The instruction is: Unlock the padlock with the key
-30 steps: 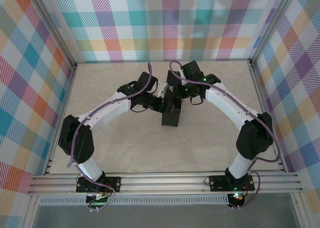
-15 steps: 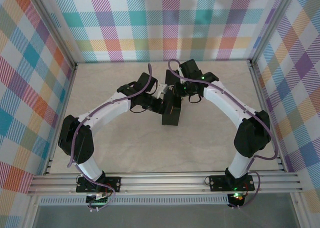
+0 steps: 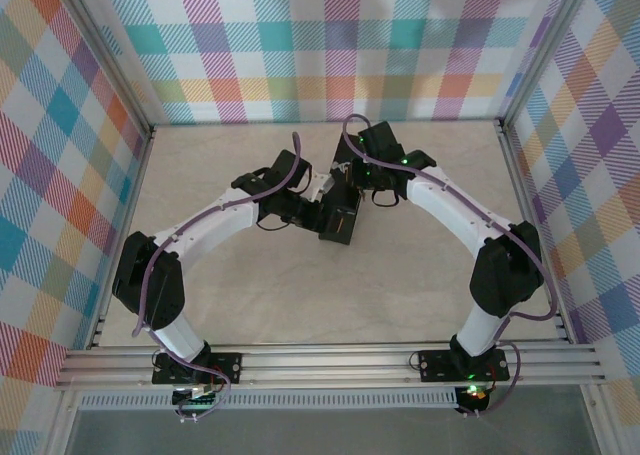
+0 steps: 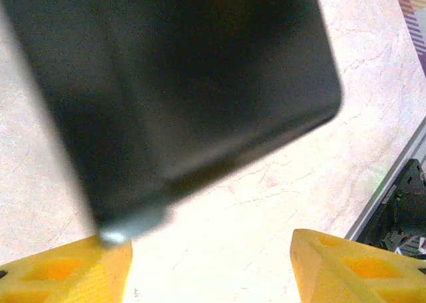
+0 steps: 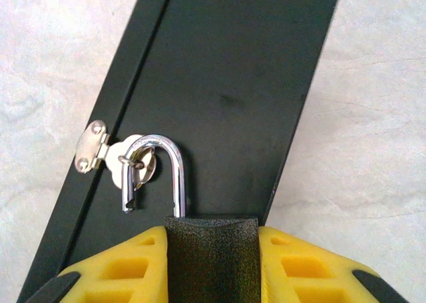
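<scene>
The padlock has a dark textured body, and my right gripper is shut on it between its yellow fingers. Its silvery shackle stands open, with the free end loose and still hooked through the ring of the hasp on the black box. The key is out of view. My left gripper is open over bare table, its left fingertip at the corner of the box. From above, both grippers meet at the box mid-table.
The beige marbled table is ringed by plaid walls and an aluminium frame. The left wrist view shows a frame rail at its right edge. Both arms arch inward over the table's middle.
My right gripper's jaws have drawn in onto the padlock body. The box has shifted and turned slightly, and both wrists have moved a little with it.
</scene>
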